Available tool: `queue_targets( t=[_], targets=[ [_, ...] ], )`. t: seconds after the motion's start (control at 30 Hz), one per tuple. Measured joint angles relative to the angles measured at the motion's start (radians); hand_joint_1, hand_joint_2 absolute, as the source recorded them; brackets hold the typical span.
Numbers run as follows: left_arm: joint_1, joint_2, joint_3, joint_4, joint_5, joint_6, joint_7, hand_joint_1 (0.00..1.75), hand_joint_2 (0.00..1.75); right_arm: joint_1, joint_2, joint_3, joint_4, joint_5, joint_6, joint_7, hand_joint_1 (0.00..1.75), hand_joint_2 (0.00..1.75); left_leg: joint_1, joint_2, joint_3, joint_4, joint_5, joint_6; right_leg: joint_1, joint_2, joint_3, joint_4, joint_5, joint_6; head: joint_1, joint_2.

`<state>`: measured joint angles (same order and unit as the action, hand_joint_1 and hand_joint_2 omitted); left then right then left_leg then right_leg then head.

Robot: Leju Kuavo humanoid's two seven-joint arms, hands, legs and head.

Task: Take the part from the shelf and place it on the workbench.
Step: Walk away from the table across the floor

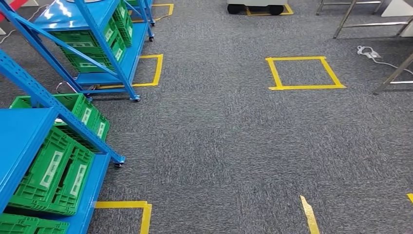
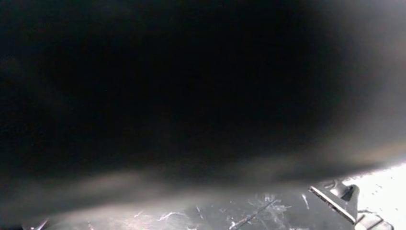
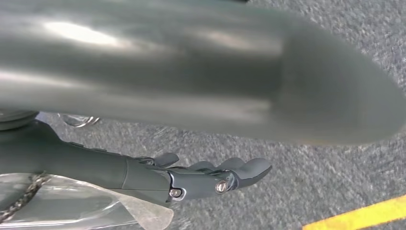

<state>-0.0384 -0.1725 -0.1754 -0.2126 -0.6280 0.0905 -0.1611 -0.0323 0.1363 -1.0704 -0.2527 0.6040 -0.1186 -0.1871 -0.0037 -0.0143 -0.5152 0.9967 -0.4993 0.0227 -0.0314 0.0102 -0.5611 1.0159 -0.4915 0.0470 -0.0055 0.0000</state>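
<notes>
In the right wrist view my right hand (image 3: 210, 178) hangs over grey carpet with its fingers stretched out straight and nothing between them. A sheet of clear plastic (image 3: 95, 206) with a chain-like strand shows beside the wrist; I cannot tell what it is. In the head view blue shelves (image 1: 29, 131) stand at the left with green crates (image 1: 58, 173) on their lower levels. No part can be made out in the crates from here. The left wrist view is almost wholly dark and blurred.
A second blue shelf (image 1: 104, 44) with green crates stands farther back on the left. Yellow tape squares (image 1: 304, 73) mark the carpet. Steel table legs (image 1: 394, 73) and a white cable (image 1: 370, 52) are at the far right, and a wheeled cart (image 1: 255, 7) at the back.
</notes>
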Motion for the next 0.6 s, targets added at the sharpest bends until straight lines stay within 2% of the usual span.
queue_targets(
  t=[0.1, 0.13, 0.2, 0.27, 0.33, 0.4, 0.6],
  targets=[
    [-0.001, 0.0, -0.013, -0.001, 0.007, 0.004, -0.006, 0.0, 0.0, -0.001, 0.0, 0.001, 0.0, -0.001, 0.001, -0.001, 0.0, 0.0, 0.0, 0.0, 0.0, -0.002, 0.001, 0.021, 0.004, 0.0, 0.0, 0.0, -0.003, -0.006, 0.0, 0.0],
    [-0.001, 0.0, -0.017, -0.002, 0.011, 0.004, -0.007, 0.0, 0.0, -0.001, 0.0, 0.001, 0.0, -0.001, 0.001, -0.002, 0.0, 0.0, 0.001, 0.0, 0.001, -0.003, 0.001, 0.024, 0.006, 0.0, 0.001, 0.0, -0.005, -0.009, 0.0, 0.0],
    [-0.001, 0.0, -0.027, -0.003, 0.019, 0.006, -0.007, 0.0, 0.0, -0.002, 0.0, 0.002, 0.001, -0.001, 0.001, -0.004, 0.0, 0.0, 0.002, 0.0, 0.001, -0.004, 0.001, 0.022, 0.009, -0.001, 0.001, 0.001, -0.007, -0.013, 0.0, 0.0],
    [-0.001, 0.0, -0.036, -0.004, 0.025, 0.008, -0.007, 0.0, 0.0, -0.002, 0.0, 0.002, 0.001, -0.001, 0.001, -0.006, 0.0, 0.0, 0.005, 0.0, 0.001, -0.007, 0.001, 0.009, 0.012, -0.001, 0.001, 0.001, -0.008, -0.016, 0.0, 0.0],
    [-0.001, 0.0, -0.043, -0.005, 0.031, 0.01, -0.007, 0.0, 0.0, -0.002, -0.001, 0.002, 0.001, 0.0, 0.001, -0.007, 0.0, 0.0, 0.008, 0.0, 0.002, -0.009, 0.0, -0.02, 0.013, -0.001, 0.001, 0.002, -0.008, -0.017, 0.0, 0.0],
    [-0.001, 0.0, -0.049, -0.005, 0.034, 0.012, -0.007, 0.0, 0.0, -0.002, -0.001, 0.002, 0.001, 0.0, 0.001, -0.007, 0.0, 0.0, 0.01, 0.0, 0.002, -0.011, 0.0, -0.039, 0.014, -0.001, 0.001, 0.002, -0.008, -0.017, 0.001, 0.0],
    [-0.001, 0.0, -0.061, -0.005, 0.038, 0.014, -0.007, 0.0, 0.0, -0.001, -0.001, 0.003, 0.001, 0.0, 0.001, -0.008, 0.0, 0.0, 0.006, 0.0, 0.002, -0.008, -0.002, -0.04, 0.01, -0.001, 0.003, 0.001, -0.008, -0.016, 0.001, 0.0]
  ],
)
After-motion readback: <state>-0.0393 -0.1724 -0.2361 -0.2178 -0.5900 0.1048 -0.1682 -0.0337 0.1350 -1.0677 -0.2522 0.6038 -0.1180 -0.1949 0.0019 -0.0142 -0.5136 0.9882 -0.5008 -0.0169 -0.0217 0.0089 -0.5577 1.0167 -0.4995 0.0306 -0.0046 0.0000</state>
